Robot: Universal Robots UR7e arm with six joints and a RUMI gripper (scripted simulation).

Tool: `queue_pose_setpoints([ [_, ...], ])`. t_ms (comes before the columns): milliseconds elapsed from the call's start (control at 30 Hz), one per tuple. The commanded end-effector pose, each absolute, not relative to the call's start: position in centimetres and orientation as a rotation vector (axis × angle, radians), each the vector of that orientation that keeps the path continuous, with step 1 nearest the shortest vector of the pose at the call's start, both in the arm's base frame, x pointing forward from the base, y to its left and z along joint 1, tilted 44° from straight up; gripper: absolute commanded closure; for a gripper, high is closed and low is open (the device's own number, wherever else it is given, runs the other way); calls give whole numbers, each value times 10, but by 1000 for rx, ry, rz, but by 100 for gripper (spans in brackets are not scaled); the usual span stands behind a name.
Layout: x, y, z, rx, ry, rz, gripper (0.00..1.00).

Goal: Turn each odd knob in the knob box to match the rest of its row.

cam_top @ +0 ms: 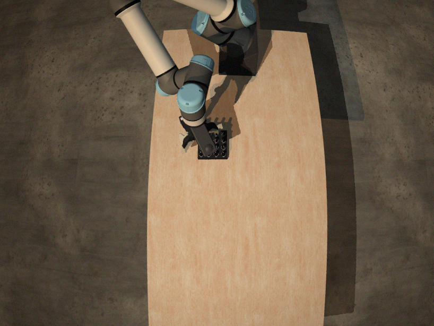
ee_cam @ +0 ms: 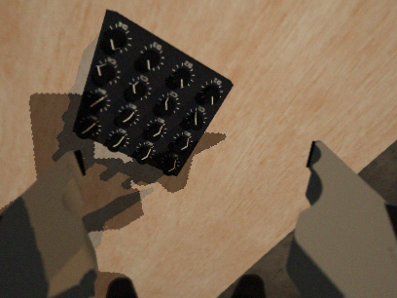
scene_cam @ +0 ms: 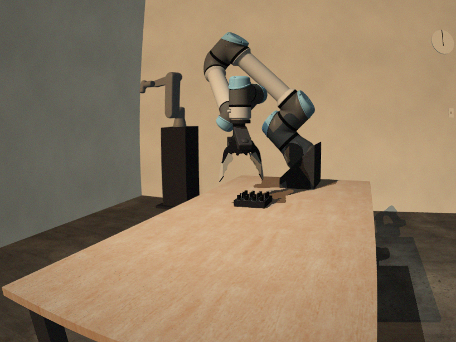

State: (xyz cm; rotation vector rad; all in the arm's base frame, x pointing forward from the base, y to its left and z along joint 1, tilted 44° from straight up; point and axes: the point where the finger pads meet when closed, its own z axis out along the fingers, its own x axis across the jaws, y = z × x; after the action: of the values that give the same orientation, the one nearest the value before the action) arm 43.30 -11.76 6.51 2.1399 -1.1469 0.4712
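Knob box (scene_cam: 252, 200) sits on the far half of the table (scene_cam: 228, 264). Gripper (scene_cam: 241, 171) hangs above it, jaws spread wide, holding nothing. Several pointers look mismatched, so turning probably remains.

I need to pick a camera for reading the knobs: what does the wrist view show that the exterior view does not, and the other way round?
Only the wrist view shows the knob box from above, with sixteen dials and their pale pointer lines, though the labels are too blurred to read. Only the exterior view shows the whole arm, its base on the table, a second arm on a dark pedestal, and that the gripper hangs well above the box. Both show the open gripper holding nothing, and the box resting on the wooden table.
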Motion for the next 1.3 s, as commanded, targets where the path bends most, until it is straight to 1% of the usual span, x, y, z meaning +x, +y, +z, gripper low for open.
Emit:
queue_pose_setpoints([
  [0, 433, -116, 66, 2140, -1147, 472, 0],
  [300, 433, -107, 76, 2140, -1147, 472, 0],
  [1033, 433, -47, 138, 2140, -1147, 472, 0],
  [1267, 433, -39, 147, 2140, -1147, 472, 0],
])
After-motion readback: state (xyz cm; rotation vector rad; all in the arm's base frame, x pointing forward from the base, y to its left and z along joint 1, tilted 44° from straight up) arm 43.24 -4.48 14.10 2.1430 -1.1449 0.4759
